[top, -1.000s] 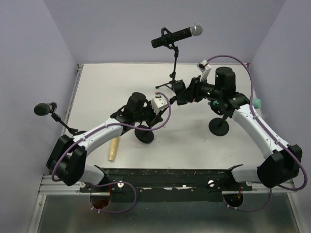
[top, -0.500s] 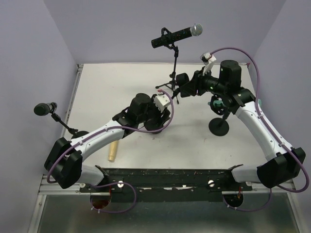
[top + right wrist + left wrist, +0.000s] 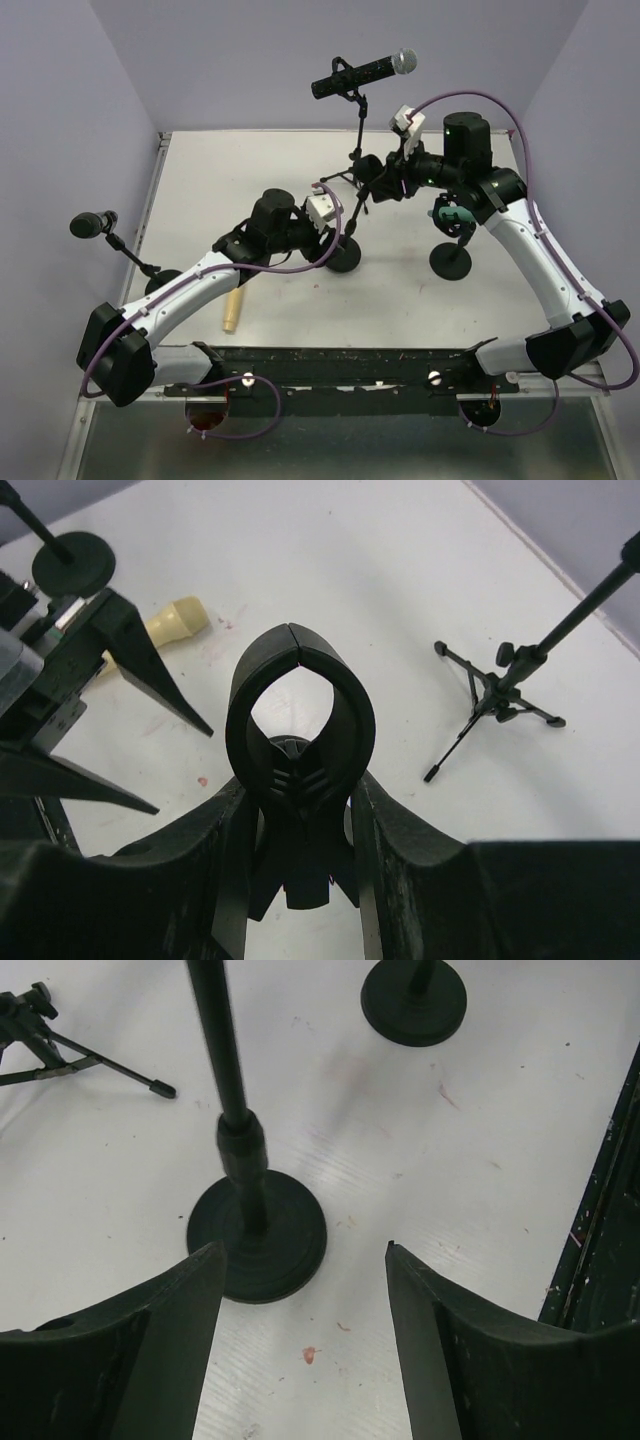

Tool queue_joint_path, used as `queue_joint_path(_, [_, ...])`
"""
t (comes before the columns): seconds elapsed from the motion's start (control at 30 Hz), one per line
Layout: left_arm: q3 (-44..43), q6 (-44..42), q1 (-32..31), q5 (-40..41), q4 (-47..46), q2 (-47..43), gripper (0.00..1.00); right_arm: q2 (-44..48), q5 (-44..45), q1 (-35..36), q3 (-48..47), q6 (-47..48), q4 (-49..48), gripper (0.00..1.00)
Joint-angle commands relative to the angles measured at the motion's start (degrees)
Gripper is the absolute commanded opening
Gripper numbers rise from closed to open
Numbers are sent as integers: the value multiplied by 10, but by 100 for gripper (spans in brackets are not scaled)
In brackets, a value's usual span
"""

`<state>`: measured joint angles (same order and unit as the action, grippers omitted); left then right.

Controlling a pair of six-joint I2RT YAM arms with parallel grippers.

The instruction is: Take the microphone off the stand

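Microphone sits in its tripod stand at the far edge of my white table, with lilac walls left, far and right. Nearer, I see a second microphone at the far left, a cream stick, a middle stand on a round foot and a right-hand stand like it. My right claw is clamped on a ring-shaped clip. My left claw gapes, holding nothing, with the middle stand's foot well below its tips. Both claws are nearer than the microphone and clear of it.
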<state>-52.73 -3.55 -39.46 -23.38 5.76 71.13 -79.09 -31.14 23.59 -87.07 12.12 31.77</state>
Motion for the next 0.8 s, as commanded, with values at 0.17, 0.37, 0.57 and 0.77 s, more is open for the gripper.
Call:
queue_joint_path(0.17, [-13,5,34,-75,-24,-19,68,-18,14,44,-4,71,44,1])
queue_joint_path(0.37, [-50,-1,38,-120,-70,-14,61,-35,33,79,-12,113,79,1])
queue_joint_path(0.57, [-104,28,54,-152,-95,-16,56,-48,42,98,-27,134,102,0])
queue_joint_path(0.77, [-135,12,72,-166,-61,-44,56,-49,36,102,-21,135,101,0])
